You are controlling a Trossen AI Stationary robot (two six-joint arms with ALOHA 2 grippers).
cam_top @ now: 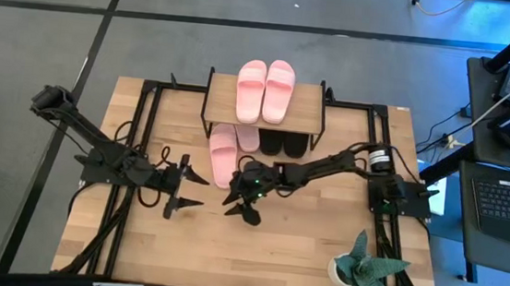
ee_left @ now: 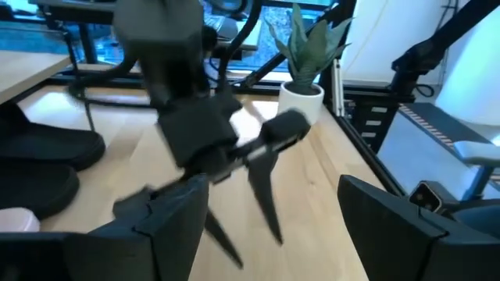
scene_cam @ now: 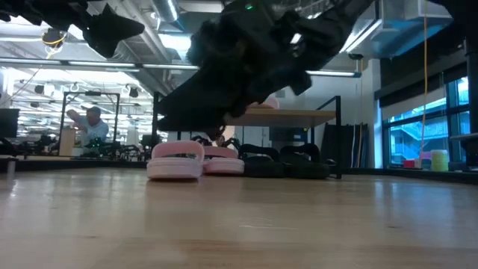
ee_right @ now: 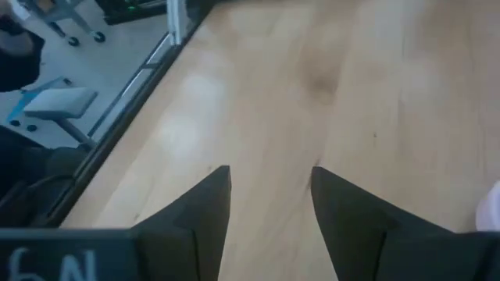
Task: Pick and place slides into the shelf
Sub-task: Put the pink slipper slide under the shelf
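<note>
The shelf [cam_top: 306,106] stands at the table's far middle with two pink slides [cam_top: 265,90] side by side on its top board. Under and in front of it, a pink slide [cam_top: 222,154] sticks out toward the near edge on its sole. A second pink slide [cam_top: 248,138] and two black slides [cam_top: 284,144] lie partly under the board. My right gripper [cam_top: 238,206] hangs open over bare wood just near of the sticking-out pink slide [scene_cam: 175,161]. My left gripper [cam_top: 200,190] is open beside it, toward the table's left, and holds nothing.
A potted plant [cam_top: 360,263] stands at the table's near right corner. Black frame rails [cam_top: 134,151] run along both sides of the table. Bare wood lies between the grippers and the near edge. A person shows far off in the room behind [scene_cam: 89,123].
</note>
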